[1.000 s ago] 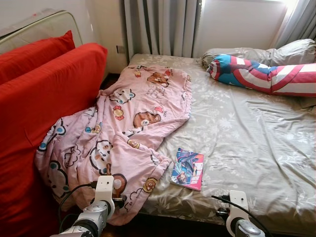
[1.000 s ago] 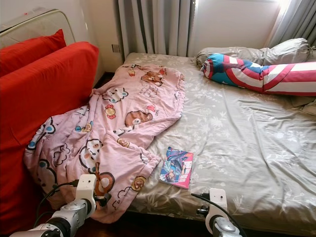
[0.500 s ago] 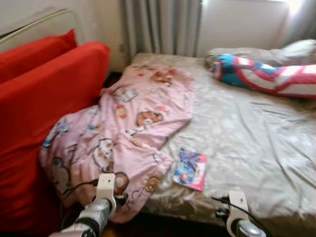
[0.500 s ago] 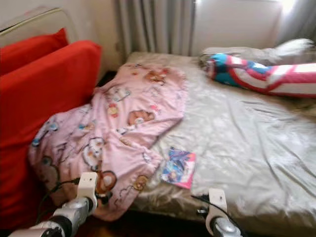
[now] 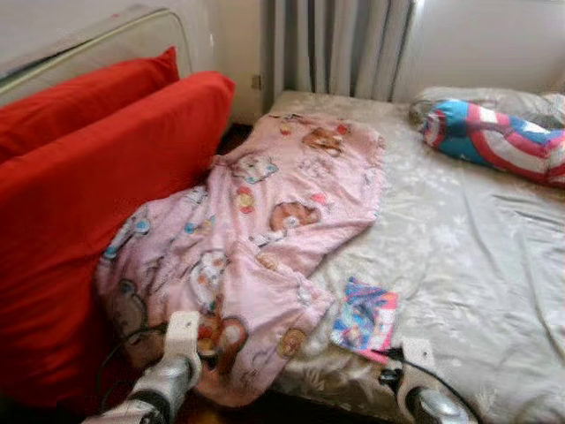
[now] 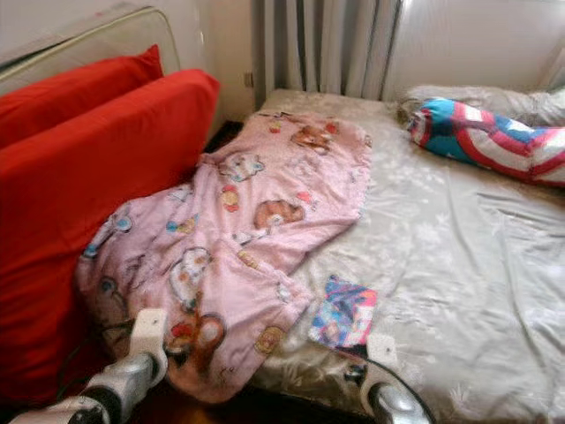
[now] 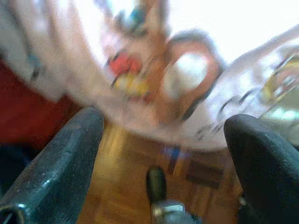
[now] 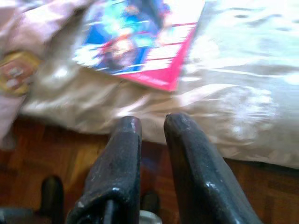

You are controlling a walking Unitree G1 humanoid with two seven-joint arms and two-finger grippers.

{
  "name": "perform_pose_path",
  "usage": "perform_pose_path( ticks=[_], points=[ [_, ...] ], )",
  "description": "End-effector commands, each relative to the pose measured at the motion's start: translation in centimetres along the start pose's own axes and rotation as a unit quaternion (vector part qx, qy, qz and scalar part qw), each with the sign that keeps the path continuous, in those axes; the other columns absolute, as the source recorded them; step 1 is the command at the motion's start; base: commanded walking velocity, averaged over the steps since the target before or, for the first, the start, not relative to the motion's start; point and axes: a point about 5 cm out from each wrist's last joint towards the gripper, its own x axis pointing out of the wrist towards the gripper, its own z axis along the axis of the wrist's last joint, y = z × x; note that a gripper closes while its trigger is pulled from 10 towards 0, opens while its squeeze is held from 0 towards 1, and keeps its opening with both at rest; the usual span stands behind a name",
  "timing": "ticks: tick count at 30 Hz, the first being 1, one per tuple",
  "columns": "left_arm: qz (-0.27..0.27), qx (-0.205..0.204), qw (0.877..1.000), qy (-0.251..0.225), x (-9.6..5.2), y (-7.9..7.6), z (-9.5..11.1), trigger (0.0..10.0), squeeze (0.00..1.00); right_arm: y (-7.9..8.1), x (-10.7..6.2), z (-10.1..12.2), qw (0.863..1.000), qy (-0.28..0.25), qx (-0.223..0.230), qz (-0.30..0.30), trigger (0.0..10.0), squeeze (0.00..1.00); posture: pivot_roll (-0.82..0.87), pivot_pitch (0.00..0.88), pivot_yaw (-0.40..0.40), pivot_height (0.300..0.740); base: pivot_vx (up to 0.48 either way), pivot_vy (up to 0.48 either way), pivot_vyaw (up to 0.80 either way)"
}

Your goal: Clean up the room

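Lying near the bed's edge, the magazine is beside the pink blanket; left gripper spread wide, right gripper nearly closed, empty.

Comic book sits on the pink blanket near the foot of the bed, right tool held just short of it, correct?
Not quite. The comic book lies on the grey bedsheet, beside the pink blanket, not on it; the left eye view shows this. The right tool is just short of it.
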Motion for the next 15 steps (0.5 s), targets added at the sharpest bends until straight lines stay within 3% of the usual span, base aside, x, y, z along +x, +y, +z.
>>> perform_pose_path(
  ticks=[1,8,15],
  points=[
    [-0.011,0.0,1.0,-0.001,0.1,-0.9,0.1,10.0,0.0,-0.9,-0.2,-0.4,1.0,0.005,0.002,-0.012,10.0,0.0,-0.03,0.0,-0.025,0.74,0.289,0.0,0.0],
    [-0.012,0.007,1.0,-0.014,0.1,-1.0,0.4,10.0,0.0,-1.0,-0.2,-0.2,1.0,-0.006,0.004,-0.016,10.0,0.0,-0.03,0.0,-0.023,0.74,0.081,0.0,0.0],
    [-0.01,0.011,0.998,-0.069,0.0,-0.9,1.4,10.0,0.0,-0.9,-0.3,0.9,0.997,-0.073,0.011,-0.014,10.0,0.0,-0.03,0.0,-0.024,0.74,0.0,0.0,0.0]
  ],
)
